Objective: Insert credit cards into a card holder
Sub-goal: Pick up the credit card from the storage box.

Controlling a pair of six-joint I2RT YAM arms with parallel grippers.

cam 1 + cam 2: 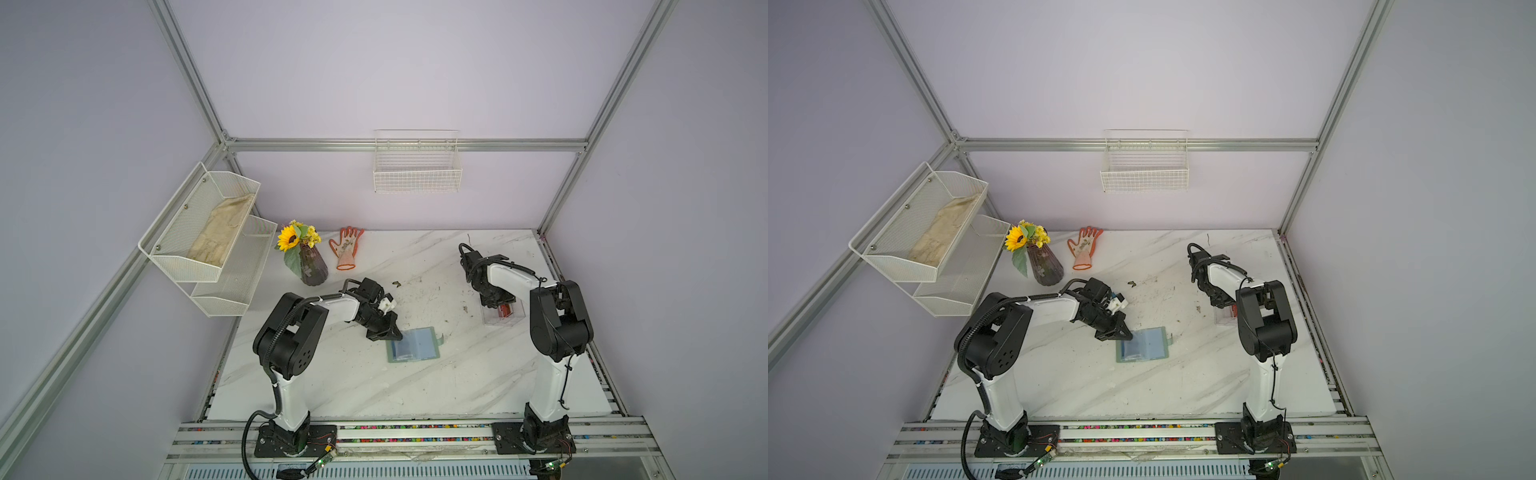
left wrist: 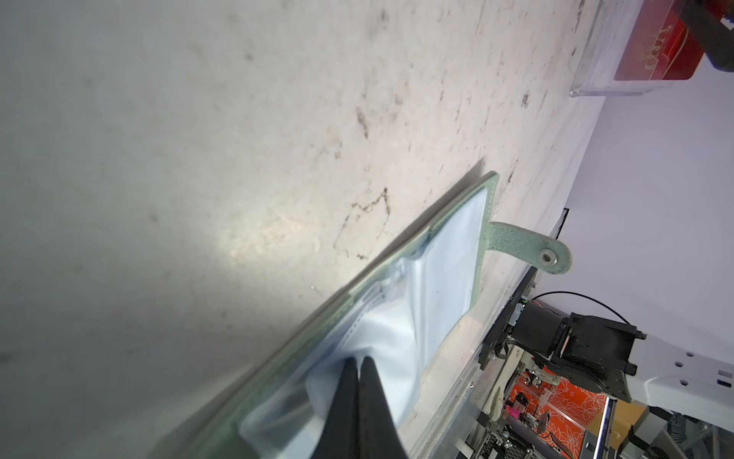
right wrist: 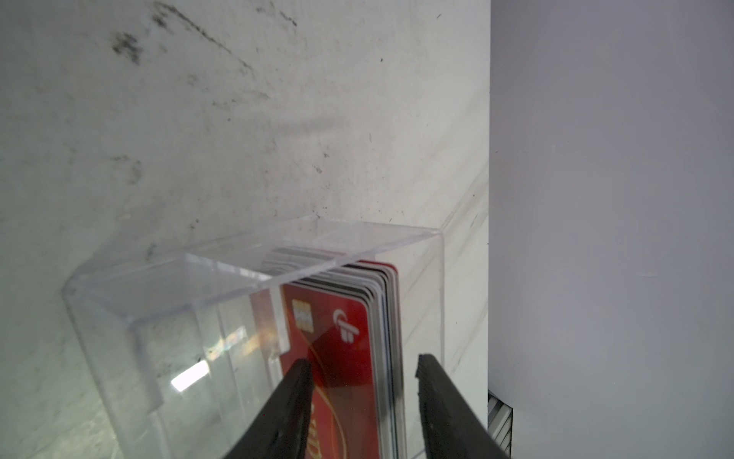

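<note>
Fetching a card seems the step in hand: the right claw [image 3: 363, 367], jaws apart, straddles the cards [image 3: 341, 337] standing in the clear box [image 3: 159, 294], while the left claw [image 2: 359, 359], closed together, pins the open wallet [image 2: 449, 258] beneath it; next it must pinch one card alone.

Top views overhead, sharing whole table [image 1: 374, 386], wrist views close, grazing it

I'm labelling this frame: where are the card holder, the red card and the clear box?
card holder [image 1: 413, 344]: a top view, inner sleeve.
red card [image 3: 337, 345]: right wrist view, printed face.
clear box [image 3: 131, 318]: right wrist view, rim corner.
</note>
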